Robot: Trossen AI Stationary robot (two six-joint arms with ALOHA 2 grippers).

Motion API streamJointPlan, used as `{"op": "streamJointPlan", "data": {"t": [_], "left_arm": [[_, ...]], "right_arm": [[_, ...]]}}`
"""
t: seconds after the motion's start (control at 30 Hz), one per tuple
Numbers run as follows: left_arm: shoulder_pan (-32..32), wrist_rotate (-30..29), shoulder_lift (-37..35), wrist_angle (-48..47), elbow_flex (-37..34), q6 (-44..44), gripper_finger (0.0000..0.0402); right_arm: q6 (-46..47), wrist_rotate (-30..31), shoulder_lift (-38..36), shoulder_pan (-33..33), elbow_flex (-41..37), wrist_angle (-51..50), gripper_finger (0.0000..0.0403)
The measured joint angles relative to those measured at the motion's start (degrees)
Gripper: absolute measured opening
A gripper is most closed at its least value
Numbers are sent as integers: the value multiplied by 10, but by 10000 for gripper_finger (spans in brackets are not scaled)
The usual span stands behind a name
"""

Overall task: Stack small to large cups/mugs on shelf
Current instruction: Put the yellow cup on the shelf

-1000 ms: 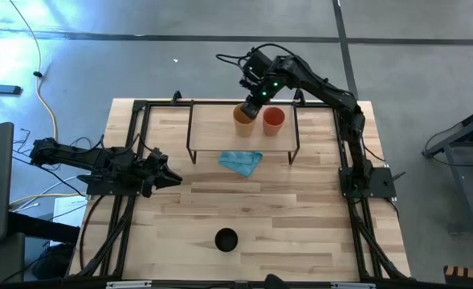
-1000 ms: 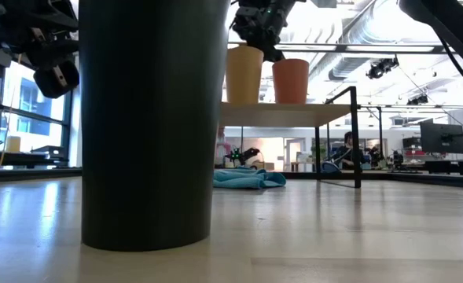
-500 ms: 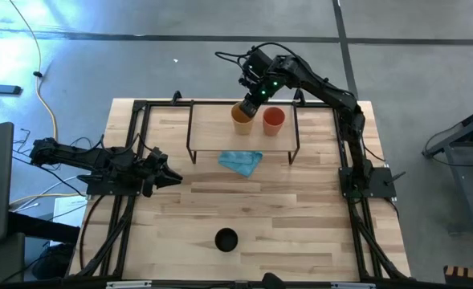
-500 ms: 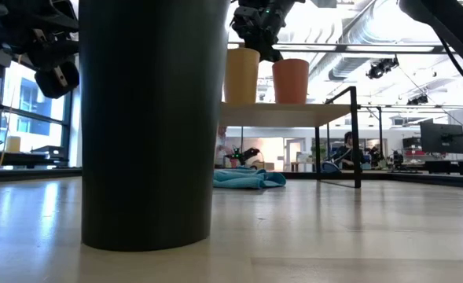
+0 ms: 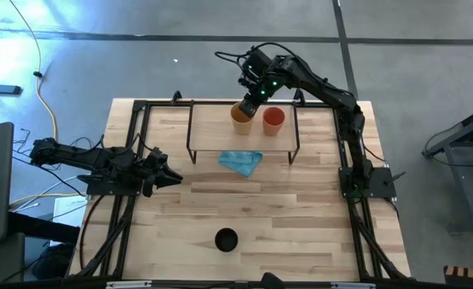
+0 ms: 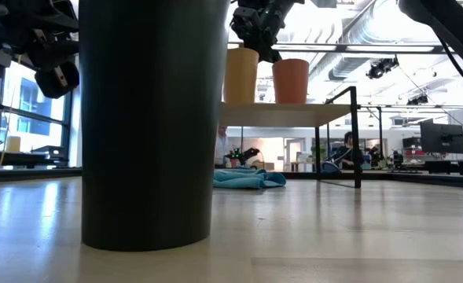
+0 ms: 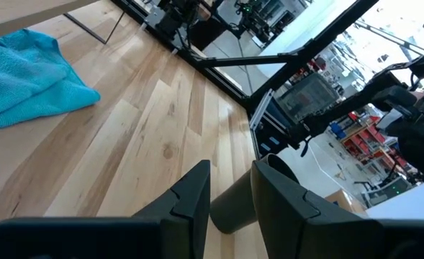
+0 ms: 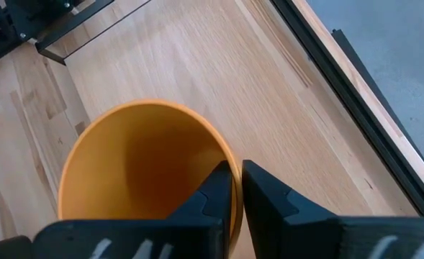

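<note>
The yellow-orange cup [image 5: 242,116] stands on the shelf [image 5: 212,128], its rim pinched by the right end effector [image 5: 254,103]. Stacking hasn't begun. Three cups: two on the shelf, the black cup [image 5: 226,239] well apart on the table [image 5: 300,209]. One blue cloth [image 5: 241,162]. Left end effector [image 5: 170,176], slightly spread, waits.

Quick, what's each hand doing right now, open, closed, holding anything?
Left hand: open, holding nothing, well above the table's left side.
Right hand: closed on the rim of the yellow-orange cup, on the shelf.
</note>
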Motion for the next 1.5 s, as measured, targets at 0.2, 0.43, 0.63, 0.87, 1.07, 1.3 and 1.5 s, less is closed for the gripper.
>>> {"op": "streamJointPlan", "data": {"t": [0.2,0.43,0.63,0.87,1.07,1.3,1.5], "left_arm": [[0,0,0,0,0,0,92],[0,0,0,0,0,0,92],[0,0,0,0,0,0,92],[0,0,0,0,0,0,92],[0,0,0,1,0,0,92],[0,0,0,1,0,0,92],[0,0,0,1,0,0,92]], "right_arm": [[0,-1,0,0,0,0,25],[4,-13,0,0,0,0,25],[5,-14,1,0,0,5,25],[5,-14,1,0,0,6,25],[7,-14,1,0,0,7,34],[10,-14,1,0,0,7,66],[10,-14,1,0,0,21,69]]}}
